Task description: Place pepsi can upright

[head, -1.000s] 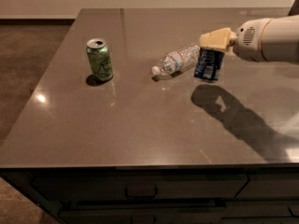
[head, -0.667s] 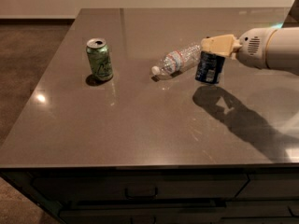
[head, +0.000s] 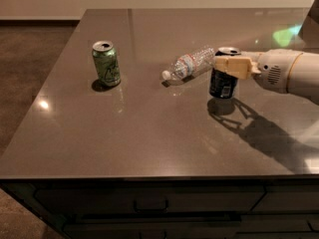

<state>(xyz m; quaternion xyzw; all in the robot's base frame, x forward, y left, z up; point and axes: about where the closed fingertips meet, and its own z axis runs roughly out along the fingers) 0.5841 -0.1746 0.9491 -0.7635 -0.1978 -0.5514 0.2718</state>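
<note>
Gripper on pepsi can (bottle beside)

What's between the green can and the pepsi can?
Camera view: a clear plastic bottle lies on its side there, close beside the pepsi can, which the gripper holds near its top.

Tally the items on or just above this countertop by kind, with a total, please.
Soda cans: 2, the green can and the pepsi can, held upright in the claw at the right
Plastic bottles: 1, the clear bottle lying on its side
Total: 3
</note>
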